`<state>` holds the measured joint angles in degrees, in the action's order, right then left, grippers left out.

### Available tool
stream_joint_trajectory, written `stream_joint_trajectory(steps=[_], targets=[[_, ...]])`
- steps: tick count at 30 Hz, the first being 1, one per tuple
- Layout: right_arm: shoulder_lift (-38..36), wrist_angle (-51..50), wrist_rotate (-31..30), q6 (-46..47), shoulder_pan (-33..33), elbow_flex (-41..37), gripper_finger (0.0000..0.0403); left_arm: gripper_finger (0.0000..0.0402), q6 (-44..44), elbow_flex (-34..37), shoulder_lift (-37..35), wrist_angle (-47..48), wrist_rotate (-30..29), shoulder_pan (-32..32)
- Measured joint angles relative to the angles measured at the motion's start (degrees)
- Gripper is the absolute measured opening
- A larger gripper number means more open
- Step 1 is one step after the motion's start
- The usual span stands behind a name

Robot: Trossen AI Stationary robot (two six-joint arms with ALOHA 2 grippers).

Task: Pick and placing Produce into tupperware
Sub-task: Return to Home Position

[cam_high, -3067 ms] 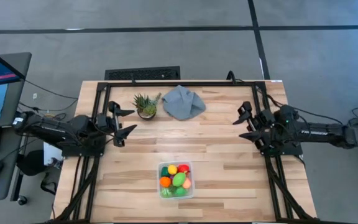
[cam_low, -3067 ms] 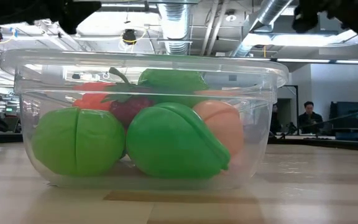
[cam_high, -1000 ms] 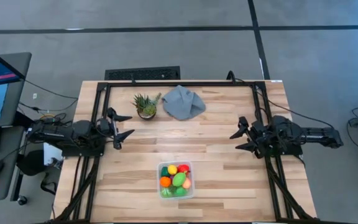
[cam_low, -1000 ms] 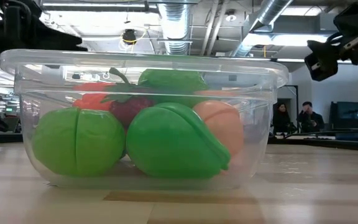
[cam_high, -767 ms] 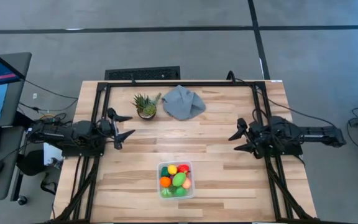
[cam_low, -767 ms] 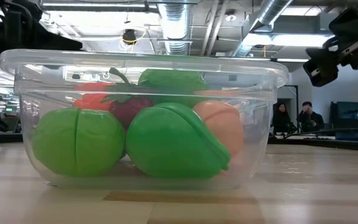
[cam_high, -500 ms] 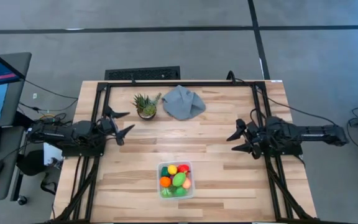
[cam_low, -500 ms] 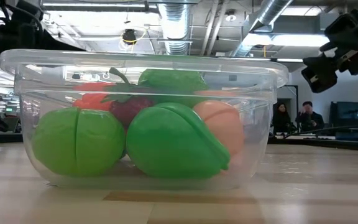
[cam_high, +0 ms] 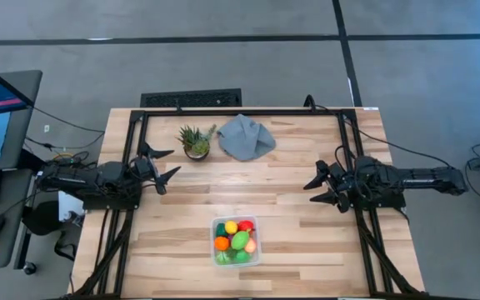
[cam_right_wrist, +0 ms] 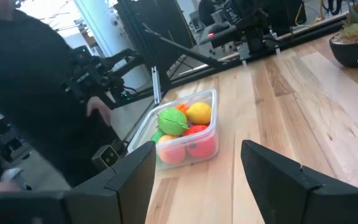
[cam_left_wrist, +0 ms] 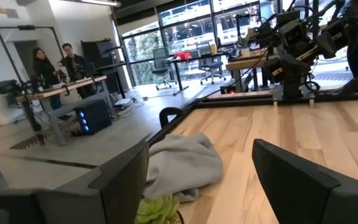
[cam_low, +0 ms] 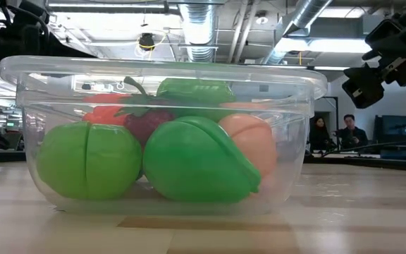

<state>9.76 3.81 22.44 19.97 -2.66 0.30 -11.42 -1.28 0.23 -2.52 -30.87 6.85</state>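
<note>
Over the last few seconds both arms have sunk lower over the table [cam_high: 290, 242]. The right gripper [cam_high: 312, 191] stood farther back along the right edge with its arm stretched long. It has now folded in and hangs by that edge, about level with the table's middle. The left gripper [cam_high: 174, 162] has shifted only a little and sits by the left edge, near the plant [cam_high: 195, 140]. Both have their fingers spread wide with nothing between them: the left wrist view shows wood and the cloth [cam_high: 246, 137] through the gap, the right shows wood and the tub.

The tub [cam_low: 294, 106] has not moved. It stands near the front edge, midway between the arms and well apart from either gripper. The produce [cam_high: 238, 240] is heaped inside it: greens, red, orange, yellow and a peach-coloured piece against the wall. Every toy in view lies within its walls.

I take this to mean the filling is over: nothing is left to carry, and the arms are only settling to rest. The last half second brought barely any motion, so they seem all but parked
</note>
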Motion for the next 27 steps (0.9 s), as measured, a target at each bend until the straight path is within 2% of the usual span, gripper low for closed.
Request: stream_joint_trajectory(steps=[27], targets=[[0.0, 0.0, 0.0, 0.0, 0.0, 0.0, 0.026, 0.0279, 0.7, -0.1, 0.0, 0.2, 0.0, 0.0]])
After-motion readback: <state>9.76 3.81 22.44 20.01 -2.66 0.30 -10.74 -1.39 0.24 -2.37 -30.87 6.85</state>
